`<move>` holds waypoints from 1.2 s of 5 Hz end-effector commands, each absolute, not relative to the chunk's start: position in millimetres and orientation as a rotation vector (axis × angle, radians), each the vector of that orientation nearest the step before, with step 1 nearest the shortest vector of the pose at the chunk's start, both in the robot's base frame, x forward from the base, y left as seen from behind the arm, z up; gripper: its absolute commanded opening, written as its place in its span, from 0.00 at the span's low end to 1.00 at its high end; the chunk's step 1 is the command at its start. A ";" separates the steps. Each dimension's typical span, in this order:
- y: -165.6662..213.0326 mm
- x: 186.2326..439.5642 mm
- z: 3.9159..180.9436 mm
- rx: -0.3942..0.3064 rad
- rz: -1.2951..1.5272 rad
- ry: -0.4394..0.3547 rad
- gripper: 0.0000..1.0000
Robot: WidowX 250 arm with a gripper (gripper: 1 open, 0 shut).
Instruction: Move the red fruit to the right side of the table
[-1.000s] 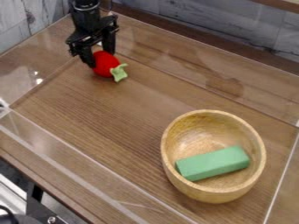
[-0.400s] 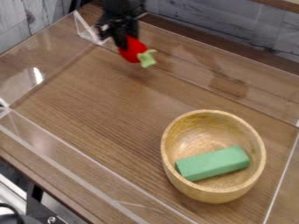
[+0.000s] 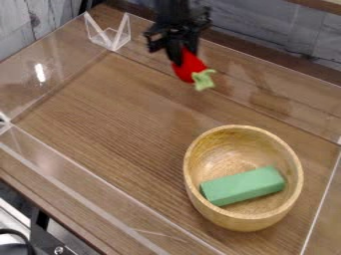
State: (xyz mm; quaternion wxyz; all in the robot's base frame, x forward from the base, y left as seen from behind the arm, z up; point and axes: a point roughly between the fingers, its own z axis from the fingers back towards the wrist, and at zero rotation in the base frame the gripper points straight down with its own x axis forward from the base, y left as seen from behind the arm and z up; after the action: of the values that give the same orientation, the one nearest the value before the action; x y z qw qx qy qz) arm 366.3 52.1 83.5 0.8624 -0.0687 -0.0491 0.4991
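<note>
At five o'clock, the wooden bowl (image 3: 197, 189) sits nearest you. Toward one o'clock, your gripper (image 3: 188, 62) is clamped on the red fruit (image 3: 193, 70), above the worktop (image 3: 114, 125). You're mid-carry (I judge); continue toward three o'clock, then lower gently.
</note>
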 end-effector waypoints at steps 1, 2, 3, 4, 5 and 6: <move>29.8 371.7 104.9 -0.152 1.054 -0.195 0.00; 13.7 372.9 101.0 -0.144 1.067 -0.209 0.00; 8.5 372.7 109.0 -0.144 1.088 -0.221 0.00; 1.3 373.9 117.5 -0.148 1.106 -0.231 0.00; -9.3 377.8 118.0 -0.137 1.114 -0.240 0.00; -9.2 376.6 109.8 -0.127 1.101 -0.251 0.00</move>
State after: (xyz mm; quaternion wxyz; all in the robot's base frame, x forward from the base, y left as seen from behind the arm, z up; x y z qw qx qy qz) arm 371.6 -10.2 86.3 0.8460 -0.0433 -0.0901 0.5238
